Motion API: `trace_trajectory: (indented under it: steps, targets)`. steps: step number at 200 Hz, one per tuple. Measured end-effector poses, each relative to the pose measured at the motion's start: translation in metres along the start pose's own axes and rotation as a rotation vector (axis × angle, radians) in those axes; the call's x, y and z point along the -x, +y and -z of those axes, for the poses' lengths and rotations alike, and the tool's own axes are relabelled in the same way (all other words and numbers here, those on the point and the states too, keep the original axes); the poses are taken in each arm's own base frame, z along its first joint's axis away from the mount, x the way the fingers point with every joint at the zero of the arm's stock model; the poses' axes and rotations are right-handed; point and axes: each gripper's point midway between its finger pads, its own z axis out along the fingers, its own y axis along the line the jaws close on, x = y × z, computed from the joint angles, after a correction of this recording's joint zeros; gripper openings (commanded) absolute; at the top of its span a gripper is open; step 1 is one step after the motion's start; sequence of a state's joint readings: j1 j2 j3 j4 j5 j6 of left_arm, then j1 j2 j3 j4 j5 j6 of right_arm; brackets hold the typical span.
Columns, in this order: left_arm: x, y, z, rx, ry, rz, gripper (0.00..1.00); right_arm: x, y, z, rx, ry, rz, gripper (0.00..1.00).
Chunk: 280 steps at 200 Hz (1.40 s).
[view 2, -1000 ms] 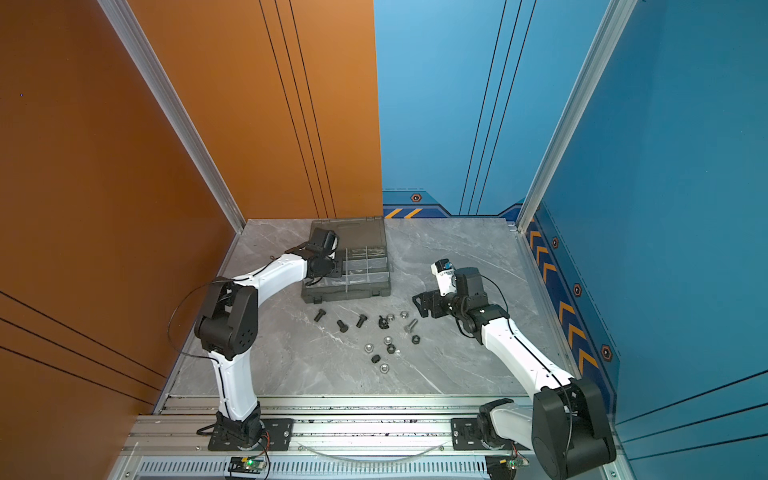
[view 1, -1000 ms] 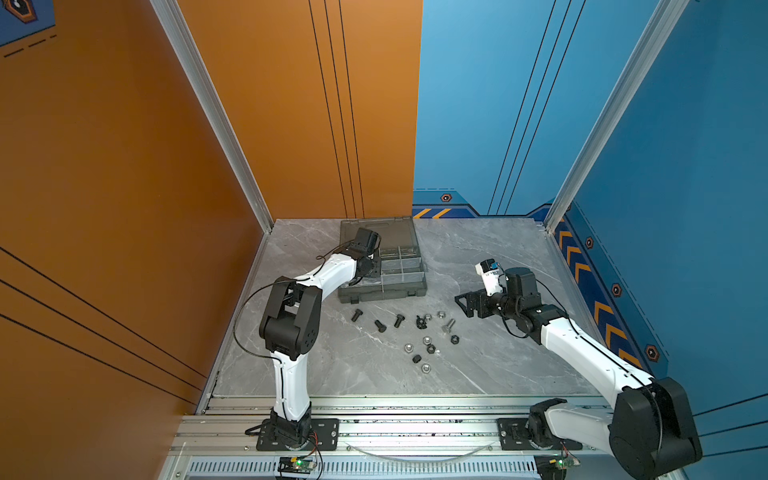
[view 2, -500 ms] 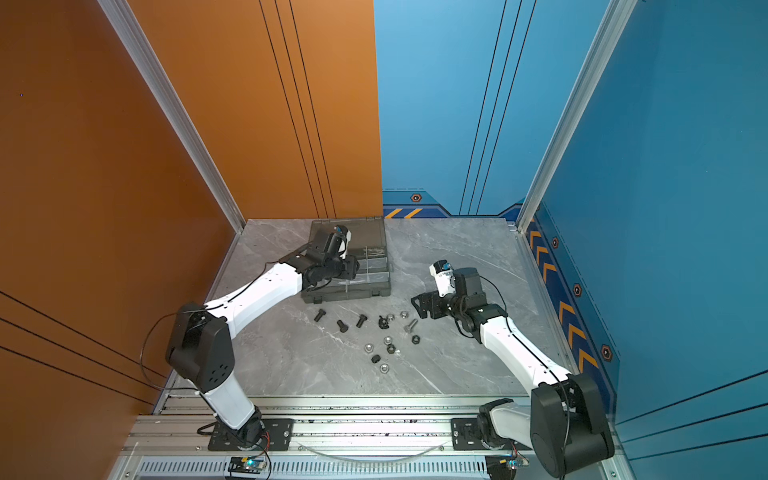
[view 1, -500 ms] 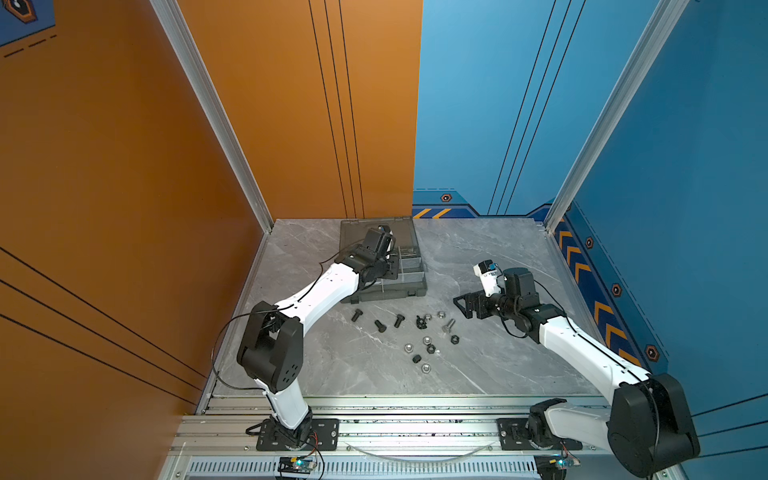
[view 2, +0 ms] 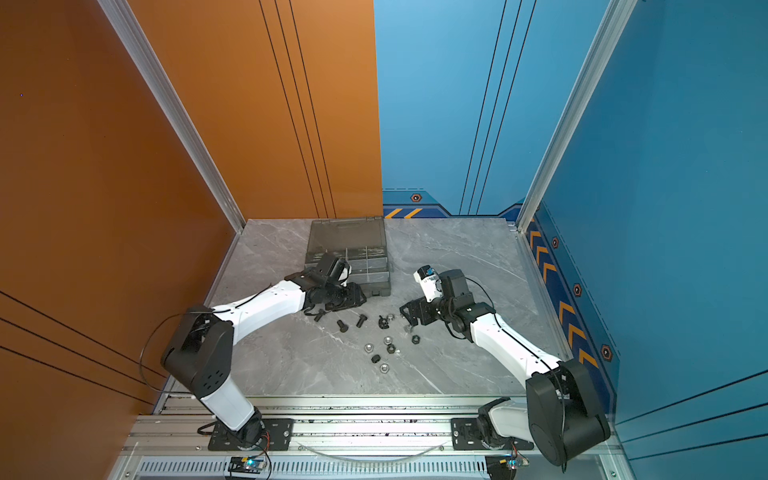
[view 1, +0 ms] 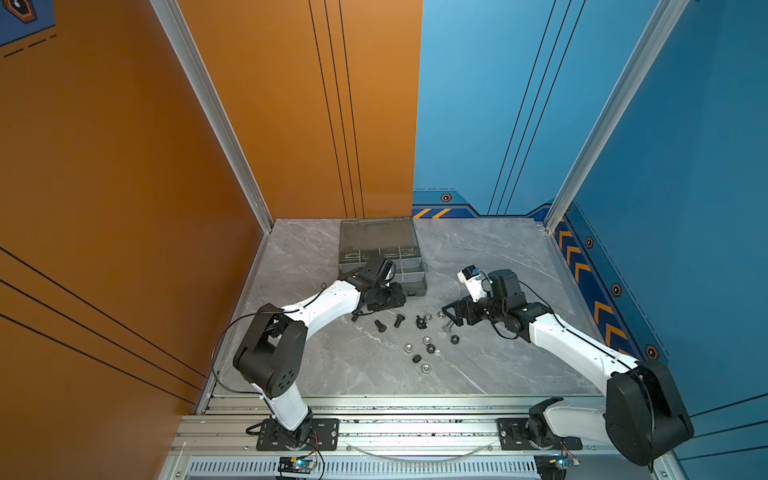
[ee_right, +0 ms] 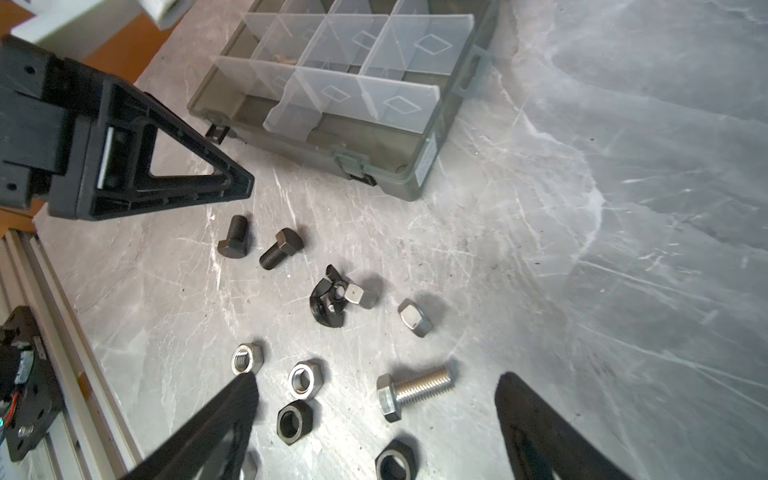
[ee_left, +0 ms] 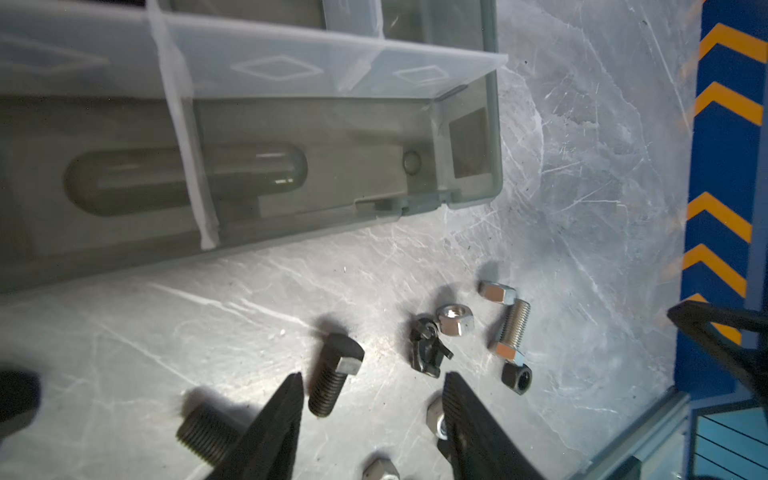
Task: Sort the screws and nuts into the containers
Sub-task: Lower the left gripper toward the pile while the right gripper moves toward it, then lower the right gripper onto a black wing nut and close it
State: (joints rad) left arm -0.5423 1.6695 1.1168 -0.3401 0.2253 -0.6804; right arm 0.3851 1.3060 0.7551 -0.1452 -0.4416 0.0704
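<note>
- The left gripper (ee_left: 374, 384) has its jaws partly apart and grips nothing. It hangs low over the worktop (view 1: 498, 266), just in front of the organiser case (view 1: 409, 286).
- One black screw (ee_left: 334, 374) lies on the worktop close beside a left finger (ee_left: 282, 399). Whether they touch cannot be told.
- The right gripper (ee_right: 376, 386) is spread wide and empty. It hovers above the silver screw (ee_right: 413, 390) without touching it.
- Some loose parts lie on the worktop between the two grippers. Further black screws (ee_right: 234, 243) lie nearer the case.
- A black wing nut (ee_right: 328, 301) lies against a silver nut (ee_right: 359, 296) in the middle.
- More silver nuts (ee_right: 305, 380) and black nuts (ee_right: 295, 422) are scattered toward the front edge.
- The case stands open with its smoky lid (view 1: 376, 235) folded back toward the far wall. Its compartments (ee_right: 353, 62) are split by translucent dividers, and their contents are hard to make out.
- The worktop is grey and marble-patterned, and an aluminium rail (view 1: 415, 424) at its front carries both arm bases.
- Orange walls (view 1: 124, 166) close the left side of the cell and blue walls (view 1: 665, 166) the right.
</note>
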Motion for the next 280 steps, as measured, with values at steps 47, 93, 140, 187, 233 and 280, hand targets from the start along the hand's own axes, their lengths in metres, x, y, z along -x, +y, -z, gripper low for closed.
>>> trace_trajectory:
  steps: [47, 93, 140, 187, 233, 280]
  targets:
    - [-0.006, 0.001, 0.027, -0.113, -0.044, 0.101, 0.62, 0.004, 0.026, -0.014, 0.036, 0.055, 0.088, 0.88]
    - [-0.004, 0.012, 0.063, -0.158, -0.123, 0.160, 0.69, -0.002, 0.044, -0.031, 0.043, 0.136, 0.161, 0.87]
    - [-0.004, 0.035, 0.096, -0.167, -0.206, 0.224, 0.75, -0.012, 0.062, -0.053, 0.035, 0.231, 0.246, 0.81]
    - [-0.002, 0.056, 0.126, -0.161, -0.283, 0.287, 0.82, -0.017, 0.066, -0.068, 0.021, 0.291, 0.284, 0.70]
    - [-0.006, 0.072, 0.130, -0.138, -0.295, 0.322, 0.92, -0.027, 0.062, -0.078, 0.003, 0.357, 0.293, 0.61]
    - [-0.007, 0.074, 0.130, -0.137, -0.291, 0.338, 0.95, -0.045, 0.070, -0.091, 0.016, 0.428, 0.314, 0.56]
